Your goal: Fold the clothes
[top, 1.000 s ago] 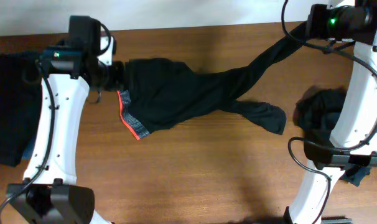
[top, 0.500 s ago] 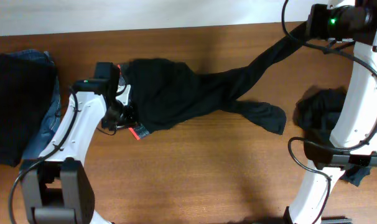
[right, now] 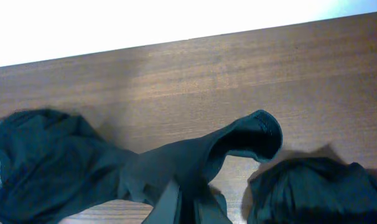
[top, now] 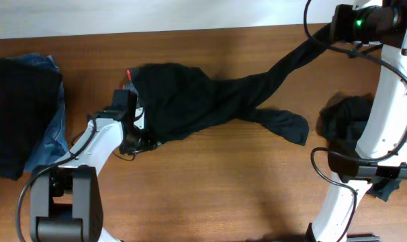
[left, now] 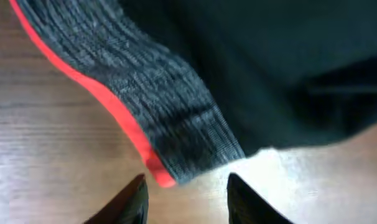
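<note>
Long black trousers [top: 203,101] lie stretched across the table, and one leg rises to the far right. My right gripper [top: 319,37] is shut on that leg end, and black cloth is bunched between its fingers [right: 176,199]. The other leg's cuff [top: 291,128] lies flat. The grey waistband [left: 145,106] has a red edge [left: 107,106]. My left gripper [left: 185,202] stands partly open at the waistband's near corner [left: 167,177]. That corner lies just past the fingertips, not between them. Overhead, the left gripper [top: 142,140] sits at the trousers' near left edge.
A crumpled dark garment [top: 348,124] lies by the right arm's base and shows as a dark heap [right: 313,190] in the right wrist view. At the far left a black garment [top: 15,114] rests on blue denim [top: 52,131]. Bare wood [top: 223,188] fills the front.
My left arm swung from the table's back left to the waistband's near corner, and its jaws narrowed. The right arm and the lifted leg have not moved.
</note>
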### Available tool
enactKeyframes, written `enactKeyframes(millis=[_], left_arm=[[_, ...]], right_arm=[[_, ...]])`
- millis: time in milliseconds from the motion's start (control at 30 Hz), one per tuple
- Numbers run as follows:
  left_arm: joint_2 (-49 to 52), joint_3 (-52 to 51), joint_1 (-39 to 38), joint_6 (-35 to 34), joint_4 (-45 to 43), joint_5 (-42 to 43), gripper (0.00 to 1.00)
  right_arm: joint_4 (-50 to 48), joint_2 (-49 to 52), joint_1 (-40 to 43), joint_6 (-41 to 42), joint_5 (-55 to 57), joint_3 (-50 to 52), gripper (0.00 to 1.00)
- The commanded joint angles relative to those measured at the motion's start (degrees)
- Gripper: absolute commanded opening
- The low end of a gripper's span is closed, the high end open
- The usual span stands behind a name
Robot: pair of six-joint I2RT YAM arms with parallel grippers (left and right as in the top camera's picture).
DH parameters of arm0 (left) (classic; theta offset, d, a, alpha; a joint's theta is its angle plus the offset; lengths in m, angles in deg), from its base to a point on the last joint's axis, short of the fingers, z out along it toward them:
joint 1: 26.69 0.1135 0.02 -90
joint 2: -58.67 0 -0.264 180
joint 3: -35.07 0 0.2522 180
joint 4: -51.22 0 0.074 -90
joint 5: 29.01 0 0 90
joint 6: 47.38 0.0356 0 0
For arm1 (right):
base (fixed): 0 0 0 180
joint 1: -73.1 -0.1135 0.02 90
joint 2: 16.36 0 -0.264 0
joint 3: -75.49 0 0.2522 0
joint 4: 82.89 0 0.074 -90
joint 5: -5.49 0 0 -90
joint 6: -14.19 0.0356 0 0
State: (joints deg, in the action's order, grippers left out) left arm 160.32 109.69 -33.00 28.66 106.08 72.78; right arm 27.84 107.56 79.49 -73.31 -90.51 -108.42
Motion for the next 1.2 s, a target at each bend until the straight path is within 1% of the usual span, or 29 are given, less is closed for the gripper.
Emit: enactKeyframes(millis=[0,100,300,333,367,400,433,467,500,533,567,633,767,833,967,1033,1167], left_arm=[[-1.0,-3.2,0.0,-5.0,-4.0,0.2,0.45],[-1.0,-5.3,0.0,-7.2,-7.5,0.2,0.46],[-1.0,-7.0,0.1,-7.3,-13.1,-1.7,0.46],[-0.9,-7.0,0.1,-7.3,-15.0,-1.7,0.42],[-1.0,-7.0,0.1,-7.3,-16.1,-1.7,0.33],[-1.0,-7.0,0.1,-7.3,-17.0,-1.7,0.28],[-1.0,-7.0,0.1,-7.3,-17.9,-1.7,0.24],[-1.0,-6.9,0.1,-7.3,-19.0,-1.7,0.17],[-1.0,-6.9,0.1,-7.3,-20.1,-1.7,0.07],[-1.0,-6.9,0.1,-7.3,-20.9,-1.7,0.02],[-1.1,-6.8,0.1,-7.2,-21.7,-1.7,0.01],[-1.7,-5.6,0.1,-7.0,-23.5,-1.7,0.01],[-4.2,-1.4,0.1,-4.3,-23.4,-1.8,0.00],[-5.7,0.3,0.1,-4.3,-22.7,-3.0,0.01],[-8.1,3.4,0.1,-3.1,-20.2,-3.3,0.01],[-9.8,6.3,0.1,-3.1,-17.6,-5.5,0.01],[-12.1,13.7,0.1,-0.4,-12.2,-9.3,0.01]], right_arm=[[0.3,0.3,0.1,-0.6,0.7,-0.1,0.04],[0.3,0.3,0.1,-0.6,0.7,-0.1,0.04],[0.3,0.3,0.1,-0.6,0.6,-0.1,0.04],[0.3,0.3,0.1,-0.6,0.6,-0.1,0.04],[0.3,0.3,0.1,-0.6,0.6,-0.1,0.04],[0.3,0.3,0.1,-0.6,0.7,-0.1,0.04],[0.3,0.3,0.1,-0.6,0.7,-0.1,0.04],[0.3,0.3,0.1,-0.6,0.7,-0.1,0.04],[0.3,0.3,0.1,-0.6,0.7,-0.1,0.04],[0.3,0.3,0.1,-0.6,0.7,-0.1,0.04],[0.3,0.3,0.1,-0.6,0.7,-0.1,0.04],[0.3,0.3,0.1,-0.6,0.7,-0.1,0.04],[0.3,0.3,0.1,-0.6,0.7,-0.1,0.04],[0.3,0.3,0.1,-0.6,0.7,-0.1,0.04],[0.3,0.3,0.1,-0.6,0.7,-0.1,0.04],[0.3,0.3,0.1,-0.6,0.7,-0.1,0.04],[0.3,0.3,0.1,-0.6,0.7,0.6,0.04]])
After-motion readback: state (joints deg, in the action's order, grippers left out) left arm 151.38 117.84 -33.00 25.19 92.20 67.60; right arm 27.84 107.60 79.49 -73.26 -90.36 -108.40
